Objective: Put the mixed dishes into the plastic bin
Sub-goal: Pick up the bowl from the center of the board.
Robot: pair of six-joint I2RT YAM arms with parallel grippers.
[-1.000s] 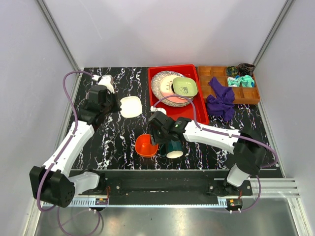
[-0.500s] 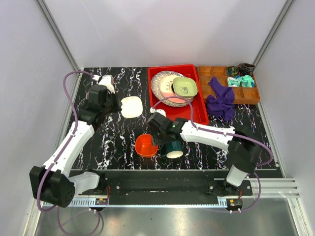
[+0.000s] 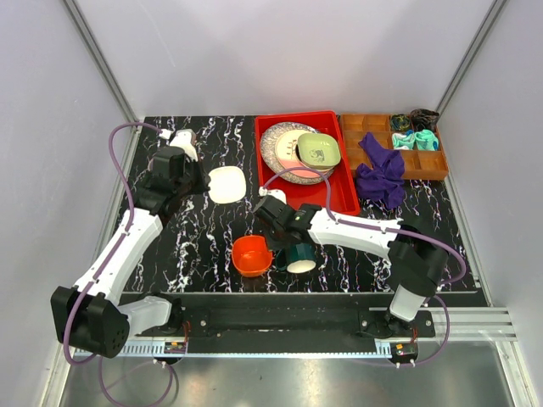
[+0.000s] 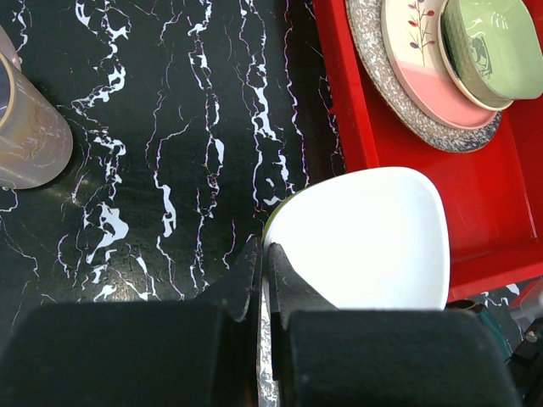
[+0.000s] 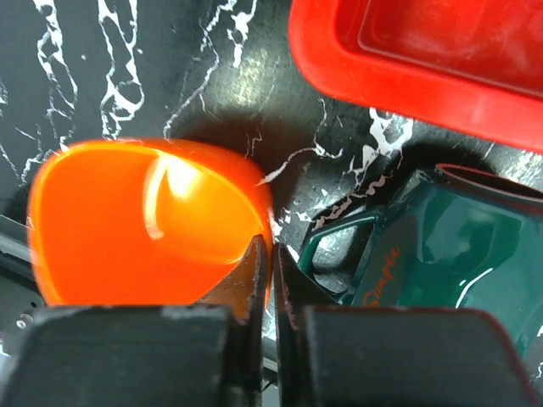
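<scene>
Two clamped: left tool (image 4: 263, 273) on squarish pale plate (image 4: 365, 242), right tool (image 5: 265, 273) on glossy orange bowl (image 5: 140, 225)

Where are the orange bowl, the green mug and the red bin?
orange bowl (image 5: 144, 220): right wrist view, on its shiny inside.
green mug (image 5: 441, 254): right wrist view, on its side wall.
red bin (image 4: 344, 93): left wrist view, on its left wall.

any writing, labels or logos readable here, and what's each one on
"Simple": orange script on the side of the dark green mug, right wrist view; the letters are slanted, so this is a best reading.
Dark mark inside the light green bowl: too small to tell whether it is text.
Nothing else is readable.
</scene>
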